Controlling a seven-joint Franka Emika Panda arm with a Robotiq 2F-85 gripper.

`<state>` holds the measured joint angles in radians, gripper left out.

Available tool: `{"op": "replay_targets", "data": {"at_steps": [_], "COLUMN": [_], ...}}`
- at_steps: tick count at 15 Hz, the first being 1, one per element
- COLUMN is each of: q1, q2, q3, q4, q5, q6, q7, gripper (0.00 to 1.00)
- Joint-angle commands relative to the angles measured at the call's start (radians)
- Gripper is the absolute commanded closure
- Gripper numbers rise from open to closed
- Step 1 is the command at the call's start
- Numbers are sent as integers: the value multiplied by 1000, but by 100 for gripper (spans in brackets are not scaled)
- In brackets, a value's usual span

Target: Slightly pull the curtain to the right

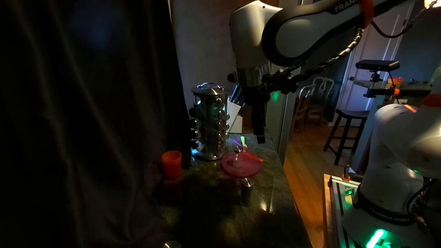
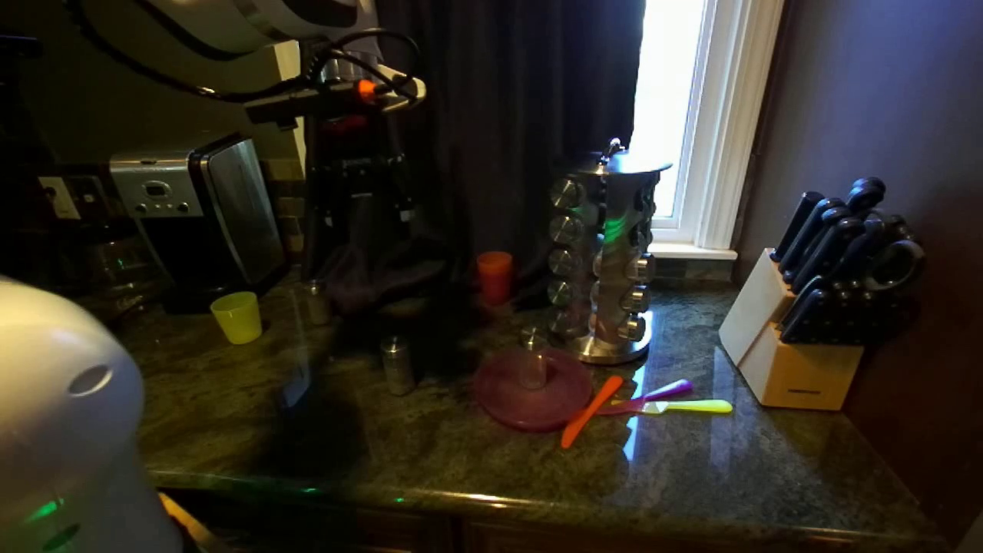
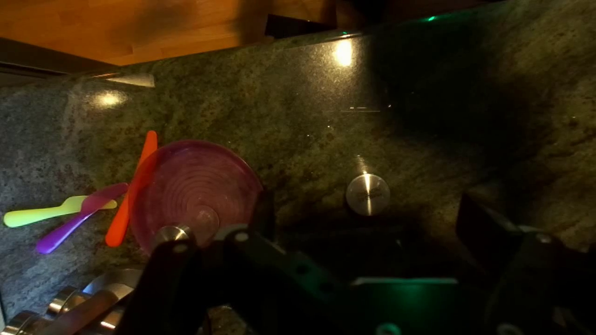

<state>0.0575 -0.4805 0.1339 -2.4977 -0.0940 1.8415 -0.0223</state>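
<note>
Near-black cloth, the curtain (image 2: 514,138) hangs behind the rack (image 2: 605,257) in an exterior view. It should yield softly but drag a little, so pinch a fold beside the rack; the fingers (image 3: 485,229) stand spread, grasping nothing.

The smooth, rounded, white robot arm (image 1: 303,38) has on it a black band (image 1: 386,214) with the pale letters FRANKA EMIKA, one orange strap (image 1: 367,13), one black segmented cable (image 1: 348,49) and one green glowing strip (image 1: 375,238). The dark, angular jaws carry small round screws (image 3: 241,237).
</note>
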Motion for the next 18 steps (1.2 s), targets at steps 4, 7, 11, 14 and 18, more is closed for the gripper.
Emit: {"op": "replay_targets", "data": {"at_steps": [4, 7, 11, 14, 18], "q1": [22, 24, 30, 35, 24], "q2": [-10, -24, 10, 68, 138], "q3": [-25, -54, -109, -173, -272], "q4": [16, 84, 271, 441, 601], "q5": [-25, -46, -59, -74, -22], "q6": [48, 75, -11, -122, -78], "q7": [-38, -132, -314, -551, -812], "gripper": [0, 0, 0, 0, 0]}}
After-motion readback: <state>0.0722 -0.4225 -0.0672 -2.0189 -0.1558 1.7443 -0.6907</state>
